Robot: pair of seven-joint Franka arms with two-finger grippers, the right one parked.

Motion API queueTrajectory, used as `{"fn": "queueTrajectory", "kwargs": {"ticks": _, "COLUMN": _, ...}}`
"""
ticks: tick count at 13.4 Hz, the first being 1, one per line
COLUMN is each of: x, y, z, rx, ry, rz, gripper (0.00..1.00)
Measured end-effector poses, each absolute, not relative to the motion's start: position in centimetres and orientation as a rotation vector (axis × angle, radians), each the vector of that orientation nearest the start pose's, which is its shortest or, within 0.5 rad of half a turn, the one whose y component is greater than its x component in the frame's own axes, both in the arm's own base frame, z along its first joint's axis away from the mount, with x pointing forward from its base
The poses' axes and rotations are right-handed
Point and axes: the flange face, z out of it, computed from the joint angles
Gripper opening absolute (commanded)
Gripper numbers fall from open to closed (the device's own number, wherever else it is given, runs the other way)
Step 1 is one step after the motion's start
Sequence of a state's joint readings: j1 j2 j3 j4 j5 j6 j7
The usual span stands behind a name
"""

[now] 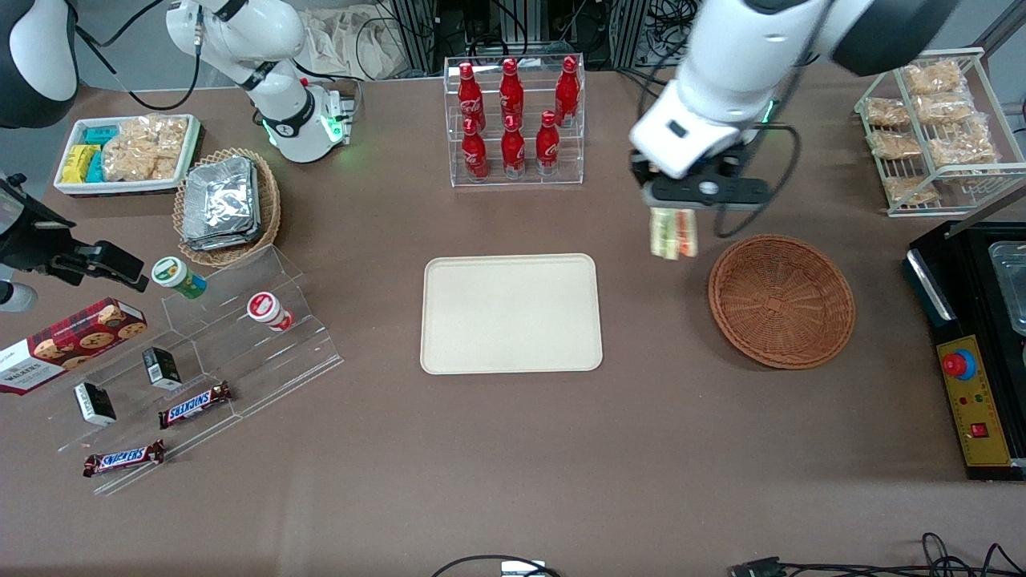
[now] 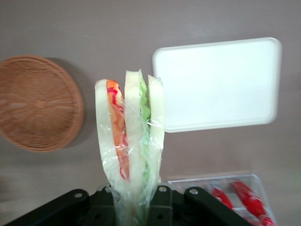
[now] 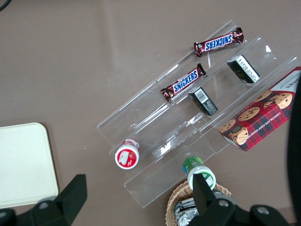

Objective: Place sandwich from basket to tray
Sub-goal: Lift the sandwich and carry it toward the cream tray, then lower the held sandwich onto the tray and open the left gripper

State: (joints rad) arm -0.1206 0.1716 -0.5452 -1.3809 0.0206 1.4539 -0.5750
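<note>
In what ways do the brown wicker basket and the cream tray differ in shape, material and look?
The basket is round, the tray rectangular with rounded corners. The basket is reddish-brown woven wicker; the tray is smooth, plain cream. The basket curves into a shallow bowl, while the tray is flat with a low rim. Both sit on the table with nothing in them: the gripper holds the sandwich in the air between them.
</note>
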Motion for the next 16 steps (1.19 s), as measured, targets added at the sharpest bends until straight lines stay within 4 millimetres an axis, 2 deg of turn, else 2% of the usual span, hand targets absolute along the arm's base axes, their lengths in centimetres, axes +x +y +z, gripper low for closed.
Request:
{"fn": "queueTrajectory", "kwargs": {"ticks": 1, "x": 48.3, "y": -35.1, "z": 61.6, "rx": -3.162, "ry": 0.131, "rz": 0.174, "gripper": 0.06}}
{"fn": "queueTrajectory", "kwargs": {"ticks": 3, "x": 48.9, "y": -36.2, "z": 60.3, "rx": -3.158, "ry": 0.124, "rz": 0.198, "gripper": 0.06}}
{"fn": "queueTrajectory", "kwargs": {"ticks": 5, "x": 49.7, "y": -36.8, "z": 58.3, "rx": -3.124, "ry": 0.115, "rz": 0.202, "gripper": 0.07}}
{"fn": "queueTrajectory", "kwargs": {"ticks": 7, "x": 50.5, "y": -38.1, "z": 55.4, "rx": -3.117, "ry": 0.125, "rz": 0.199, "gripper": 0.08}}
{"fn": "queueTrajectory", "kwargs": {"ticks": 10, "x": 51.0, "y": -40.1, "z": 48.5, "rx": -3.115, "ry": 0.149, "rz": 0.141, "gripper": 0.08}}
{"fn": "queueTrajectory", "kwargs": {"ticks": 13, "x": 51.2, "y": -40.4, "z": 40.7, "rx": -3.065, "ry": 0.183, "rz": 0.129, "gripper": 0.08}}
{"fn": "queueTrajectory", "kwargs": {"ticks": 16, "x": 52.7, "y": -40.6, "z": 34.6, "rx": -3.070, "ry": 0.143, "rz": 0.132, "gripper": 0.08}}
